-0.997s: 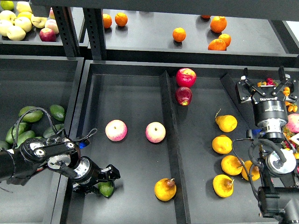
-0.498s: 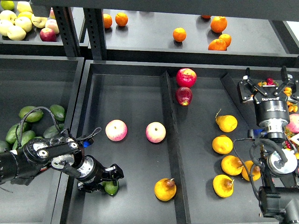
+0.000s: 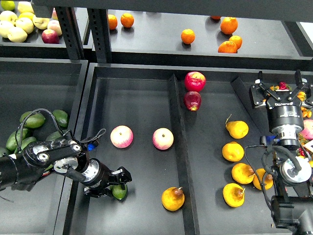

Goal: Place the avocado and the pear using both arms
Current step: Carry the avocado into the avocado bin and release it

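Note:
My left gripper [image 3: 116, 184] is shut on a dark green avocado [image 3: 120, 192], low over the near left part of the middle tray's left compartment [image 3: 137, 107]. An orange-yellow pear [image 3: 172, 198] with a dark stem lies in the same compartment, to the right of the avocado by the divider. My right gripper [image 3: 278, 82] is open and empty, its fingers spread, above the right compartment's far right corner. Several more pears [image 3: 236, 129] lie in that right compartment.
Two pink apples [image 3: 122, 136] lie mid-compartment, two red apples [image 3: 194, 81] past the divider [image 3: 178, 147]. More avocados [image 3: 32, 119] lie in the left bin. Oranges [image 3: 188, 36] and pale apples [image 3: 16, 34] are on the back shelf. Colourful items lie at the right edge.
My left gripper has carried the avocado to the right and a little farther in, toward the pear. The right gripper has stayed nearly still.

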Controlling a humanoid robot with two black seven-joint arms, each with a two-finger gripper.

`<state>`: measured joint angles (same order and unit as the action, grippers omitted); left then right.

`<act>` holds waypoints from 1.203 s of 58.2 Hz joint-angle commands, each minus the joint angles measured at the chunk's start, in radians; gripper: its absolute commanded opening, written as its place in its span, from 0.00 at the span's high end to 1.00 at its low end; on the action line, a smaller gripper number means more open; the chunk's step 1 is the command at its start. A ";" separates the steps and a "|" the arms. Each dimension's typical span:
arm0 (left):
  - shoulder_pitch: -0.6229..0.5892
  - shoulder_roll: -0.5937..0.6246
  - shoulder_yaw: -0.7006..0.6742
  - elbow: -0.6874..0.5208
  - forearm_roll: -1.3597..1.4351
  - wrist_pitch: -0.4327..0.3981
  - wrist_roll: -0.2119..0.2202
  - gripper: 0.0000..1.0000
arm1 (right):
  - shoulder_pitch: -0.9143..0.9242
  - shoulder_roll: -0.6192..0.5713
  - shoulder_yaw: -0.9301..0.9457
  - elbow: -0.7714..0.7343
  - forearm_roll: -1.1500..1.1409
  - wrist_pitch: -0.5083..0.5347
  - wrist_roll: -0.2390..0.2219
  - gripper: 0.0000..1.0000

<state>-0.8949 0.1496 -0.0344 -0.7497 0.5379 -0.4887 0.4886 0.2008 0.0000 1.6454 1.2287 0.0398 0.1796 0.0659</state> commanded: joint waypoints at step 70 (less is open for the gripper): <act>0.050 0.516 -0.108 -0.051 -0.016 0.000 0.000 0.60 | -0.003 0.000 0.002 0.000 0.000 0.014 -0.003 0.01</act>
<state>-0.8773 0.6685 -0.1382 -0.8189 0.5177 -0.4888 0.4887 0.1994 0.0000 1.6467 1.2285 0.0399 0.1935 0.0629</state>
